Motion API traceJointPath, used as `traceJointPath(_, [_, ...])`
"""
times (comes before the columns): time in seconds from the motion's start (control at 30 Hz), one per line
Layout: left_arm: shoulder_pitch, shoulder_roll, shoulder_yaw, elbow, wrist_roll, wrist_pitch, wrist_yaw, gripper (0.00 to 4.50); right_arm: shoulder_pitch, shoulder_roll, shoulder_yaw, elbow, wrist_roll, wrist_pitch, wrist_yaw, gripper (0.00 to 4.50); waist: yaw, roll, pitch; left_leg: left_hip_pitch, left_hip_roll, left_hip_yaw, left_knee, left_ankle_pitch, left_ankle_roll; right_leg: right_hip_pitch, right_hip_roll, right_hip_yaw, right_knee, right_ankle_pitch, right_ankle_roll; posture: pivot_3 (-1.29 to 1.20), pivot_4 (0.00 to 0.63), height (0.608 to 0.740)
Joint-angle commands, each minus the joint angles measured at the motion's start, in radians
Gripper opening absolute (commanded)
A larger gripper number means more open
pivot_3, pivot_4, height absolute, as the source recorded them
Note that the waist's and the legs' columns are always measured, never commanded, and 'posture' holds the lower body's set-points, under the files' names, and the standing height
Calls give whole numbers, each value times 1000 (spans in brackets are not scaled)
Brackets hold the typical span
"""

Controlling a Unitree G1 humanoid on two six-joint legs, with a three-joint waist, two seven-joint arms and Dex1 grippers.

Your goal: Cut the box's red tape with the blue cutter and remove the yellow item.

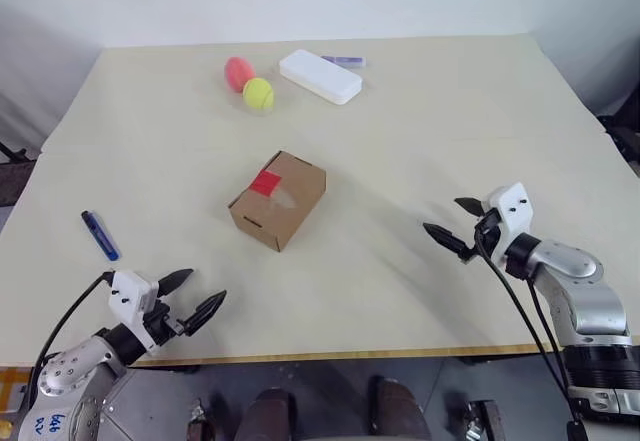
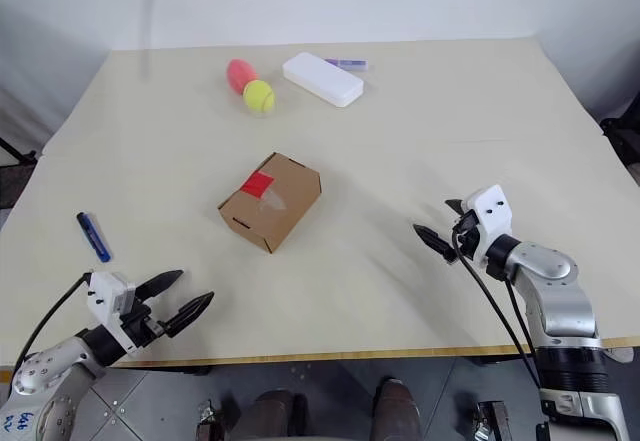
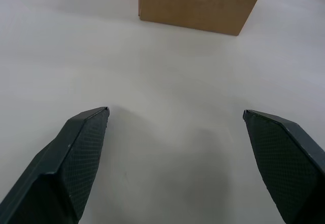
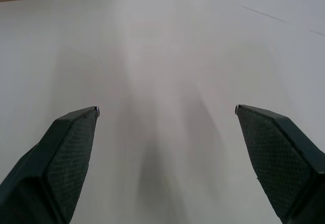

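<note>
Left gripper (image 1: 194,296) spread, empty; blue cutter (image 1: 99,235) lies near, on its outer side.

The box (image 1: 277,200) sits closed, well ahead of the gaping left gripper (image 1: 190,298). The blue cutter (image 1: 99,235) lies to that gripper's left.

Each arm is silver-grey metal with black joint rings and a white wrist block, a black cable runs along it, and the left gripper (image 1: 189,298) and right gripper (image 1: 452,222) have pointed black fingers (image 3: 71,158) with a fine woven texture.
</note>
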Motion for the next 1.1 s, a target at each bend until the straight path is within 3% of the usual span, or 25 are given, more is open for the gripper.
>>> traceJointPath(0.03, [5, 0, -6, -27, -8, 6, -3, 4483, -19, -19, -37, -12, 12, 27, -26, 4500, 0, 0, 0, 0, 0, 0, 0, 0, 0, 0, 0, 0, 0, 0, 0, 0, 150, 740])
traceJointPath(0.27, [-32, 12, -4, -21, 26, 118, 108, 4483, -27, -33, -6, -80, -13, 119, -74, 4500, 0, 0, 0, 0, 0, 0, 1, 0, 0, 0, 0, 0, 1, 0, 0, 0, 150, 740])
traceJointPath(0.37, [-62, 16, 2, 2, 3, 85, 59, 4483, -34, -32, 3, -97, 8, 124, -41, 4500, 0, 0, 0, 0, 0, 0, 1, 0, 0, 0, 0, 0, 1, 0, 0, 0, 150, 740])
traceJointPath(0.47, [-92, 1, 10, 17, -19, 95, 63, 3868, -70, -25, 17, -98, 27, 172, -27, 3883, -1, 0, 0, 0, 0, 0, 2, 0, 0, 0, 0, 0, 2, 0, 0, 0, 150, 740])
traceJointPath(0.7, [-118, -13, 6, 15, -45, 91, 38, 1652, -236, 18, 75, -1, 18, 167, -7, 1372, -3, -1, 1, 0, 0, 0, 1, 0, 0, 0, 0, 0, 2, 0, 0, 0, 150, 740])
traceJointPath(0.83, [-150, -13, -10, 20, -74, 116, 14, 363, -393, 75, 148, 186, -15, 128, 41, 1, -5, -2, 1, 0, 0, 0, 2, 0, 0, 0, 0, 0, 2, 0, 0, 0, 150, 740])
traceJointPath(0.87, [-158, -13, -15, 21, -78, 123, 10, 40, -436, 92, 161, 246, -27, 108, 50, 0, -6, -2, 1, 0, 0, 0, 2, 0, 0, 0, 0, 0, 2, 0, 0, 0, 150, 740])
traceJointPath(1.1, [-228, -2, -58, 50, -85, 168, -25, 13, -756, 244, 225, 742, -119, -101, 114, 0, -32, -2, 1, 0, 1, -1, 3, 0, -1, 0, 0, -3, 4, 1, 0, 0, 150, 740])
